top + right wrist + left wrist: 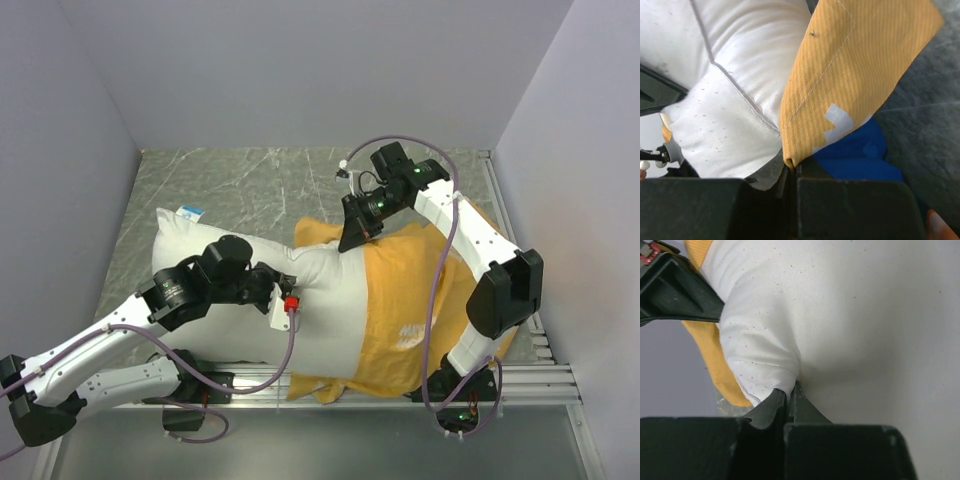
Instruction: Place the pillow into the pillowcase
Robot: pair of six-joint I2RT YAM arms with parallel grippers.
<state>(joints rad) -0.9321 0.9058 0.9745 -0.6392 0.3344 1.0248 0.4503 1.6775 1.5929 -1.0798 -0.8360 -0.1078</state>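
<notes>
Now, left jaws tight on a pillow (865, 315) fold, right jaws tight on the pillowcase (850, 65) hem.

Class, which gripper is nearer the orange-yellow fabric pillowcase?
Right. The right gripper pinches an edge of the orange-yellow fabric pillowcase; the left gripper pinches the plump white pillow, just short of the case.

pillow (330, 310) end hidden (in pillowcase (395, 285)), lettering (410, 337) illegible
</notes>
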